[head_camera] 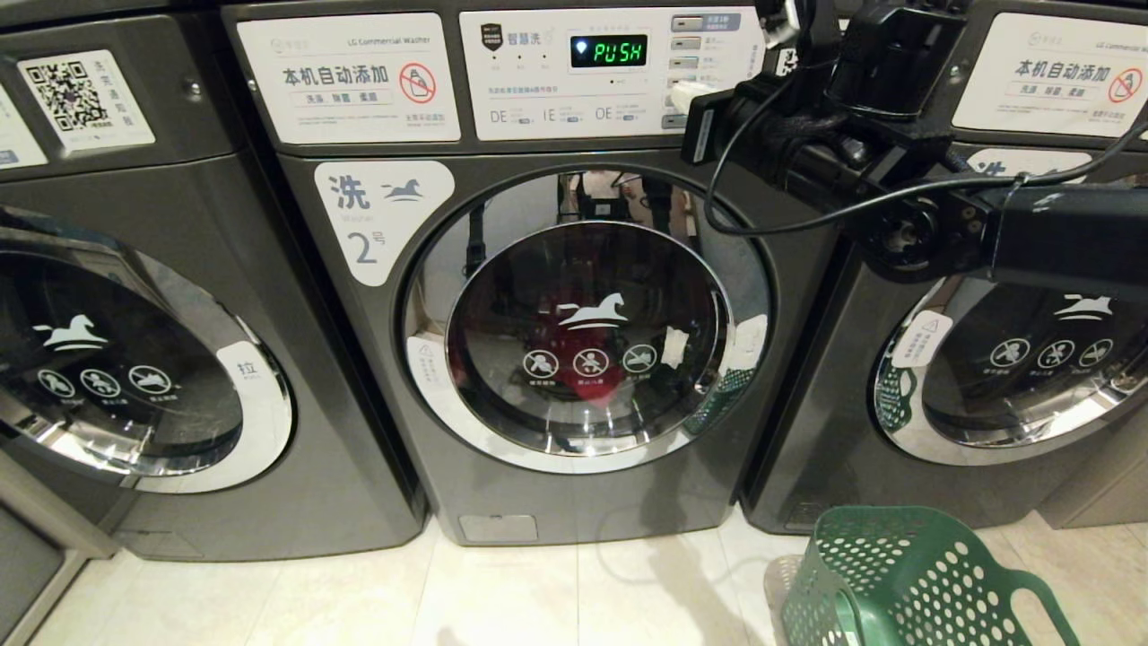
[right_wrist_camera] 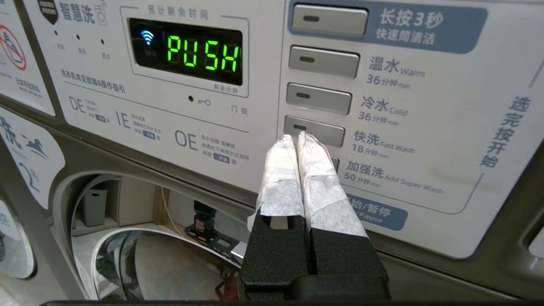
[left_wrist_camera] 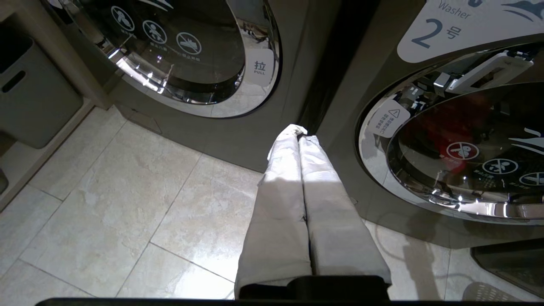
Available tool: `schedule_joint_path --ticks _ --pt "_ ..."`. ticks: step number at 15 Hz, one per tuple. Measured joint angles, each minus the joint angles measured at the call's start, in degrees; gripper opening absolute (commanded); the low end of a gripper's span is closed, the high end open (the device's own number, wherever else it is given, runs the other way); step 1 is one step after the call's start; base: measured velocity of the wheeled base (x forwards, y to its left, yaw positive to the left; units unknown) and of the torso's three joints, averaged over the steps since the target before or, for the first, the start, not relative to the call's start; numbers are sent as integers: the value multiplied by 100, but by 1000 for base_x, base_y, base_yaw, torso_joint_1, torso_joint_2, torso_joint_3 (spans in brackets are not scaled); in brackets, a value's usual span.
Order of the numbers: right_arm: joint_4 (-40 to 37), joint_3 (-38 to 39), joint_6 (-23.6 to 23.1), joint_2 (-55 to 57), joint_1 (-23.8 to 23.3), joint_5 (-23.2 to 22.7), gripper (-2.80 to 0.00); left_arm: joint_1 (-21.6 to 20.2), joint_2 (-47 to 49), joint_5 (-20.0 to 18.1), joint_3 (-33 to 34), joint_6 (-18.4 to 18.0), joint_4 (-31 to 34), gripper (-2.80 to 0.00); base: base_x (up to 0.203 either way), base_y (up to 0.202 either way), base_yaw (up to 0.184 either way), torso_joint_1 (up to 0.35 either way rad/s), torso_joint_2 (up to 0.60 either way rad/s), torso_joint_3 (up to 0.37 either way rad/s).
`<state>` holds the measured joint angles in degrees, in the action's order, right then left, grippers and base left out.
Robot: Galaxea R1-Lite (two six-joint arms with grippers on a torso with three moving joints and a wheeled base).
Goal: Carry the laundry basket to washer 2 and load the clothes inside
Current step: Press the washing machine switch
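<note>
Standing square in front is washer 2 (head_camera: 574,359), its round chrome-rimmed door shut and something red showing dimly behind the glass. Its display (right_wrist_camera: 185,51) reads PUSH in green. The right gripper (right_wrist_camera: 297,140) is up at the control panel (right_wrist_camera: 425,127), its tape-wrapped fingers (right_wrist_camera: 280,170) pressed together with nothing between them, the tips at the lower edge of the fast-wash button (right_wrist_camera: 314,130); I can't tell whether they actually touch it. The left gripper (left_wrist_camera: 298,132) is angled downward, its fingers likewise pressed together and empty, pointing at the dark gap between washer 2 and the neighbouring washer (left_wrist_camera: 182,55) on its left. The laundry basket (head_camera: 906,583) sits on the tiled floor (head_camera: 538,592) near washer 2's lower right corner, in front of the right-hand washer (head_camera: 987,386).
</note>
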<state>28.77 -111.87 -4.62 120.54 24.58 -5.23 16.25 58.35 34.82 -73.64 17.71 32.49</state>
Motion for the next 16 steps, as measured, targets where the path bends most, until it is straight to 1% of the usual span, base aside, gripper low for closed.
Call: schedule_joint_path --ticks 6,11,15,16 --pt "11 -6 0 77 -5 3 -280 0 -193 11 0 -29 50 -280 0 0 0 0 0 0" --pt "85 -43 -6 134 -16 41 -280 0 -482 11 153 -315 12 -280 0 0 0 0 0 0" --pt "94 -48 -1 156 -26 96 -280 0 -651 9 229 -350 11 -280 0 0 0 0 0 0" --pt "119 -48 -4 154 -33 102 -280 0 -682 7 234 -410 7 -280 0 0 0 0 0 0"
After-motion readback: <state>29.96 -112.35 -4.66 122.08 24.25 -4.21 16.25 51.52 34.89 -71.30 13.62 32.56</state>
